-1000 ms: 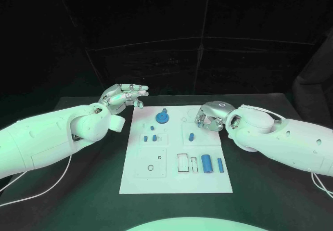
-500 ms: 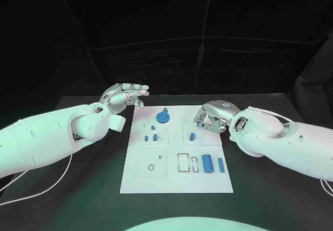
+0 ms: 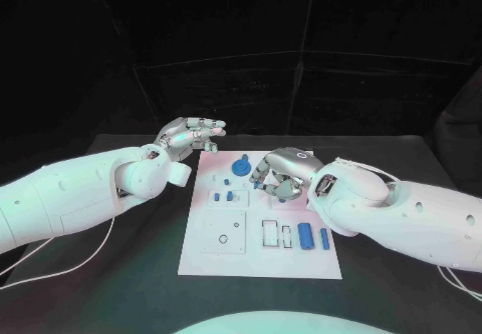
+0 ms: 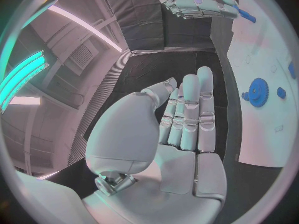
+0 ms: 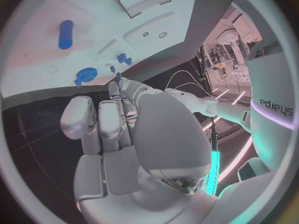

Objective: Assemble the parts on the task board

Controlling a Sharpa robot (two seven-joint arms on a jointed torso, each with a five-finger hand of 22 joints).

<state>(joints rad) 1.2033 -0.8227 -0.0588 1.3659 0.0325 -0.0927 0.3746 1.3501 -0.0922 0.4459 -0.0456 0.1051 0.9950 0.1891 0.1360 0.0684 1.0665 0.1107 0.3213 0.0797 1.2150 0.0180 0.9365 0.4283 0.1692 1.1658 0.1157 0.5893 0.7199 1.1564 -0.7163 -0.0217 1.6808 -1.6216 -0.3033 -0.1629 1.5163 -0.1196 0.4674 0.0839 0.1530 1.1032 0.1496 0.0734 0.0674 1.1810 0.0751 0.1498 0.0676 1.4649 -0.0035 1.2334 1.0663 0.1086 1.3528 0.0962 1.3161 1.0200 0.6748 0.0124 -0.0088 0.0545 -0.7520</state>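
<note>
Task board [image 3: 263, 240] lies flat mid-tabletop [image 3: 120, 271], white plate, blue parts on it: gear [image 3: 242, 168] near the far edge, small pegs [image 3: 223, 195] in the middle left, two blue cylinders [image 3: 314, 238] side by side, right of the empty near-right recesses; change over the last second: right robot hand [image 3: 276, 175] has swung in from the board's right edge to over its centre, now just right of the gear and above the small parts there; left robot hand [image 3: 191, 136] barely moved, hovers off the board's far-left corner; my read: right is carrying a small blue part, nothing assembled by this move yet; right robot hand: fingers curled downward toward the board, wrist view shows them lying close together; they pinch a small blue part, clear of the board; left robot hand: fingers apart, loosely bent, holding nothing, clear of the board.
</note>
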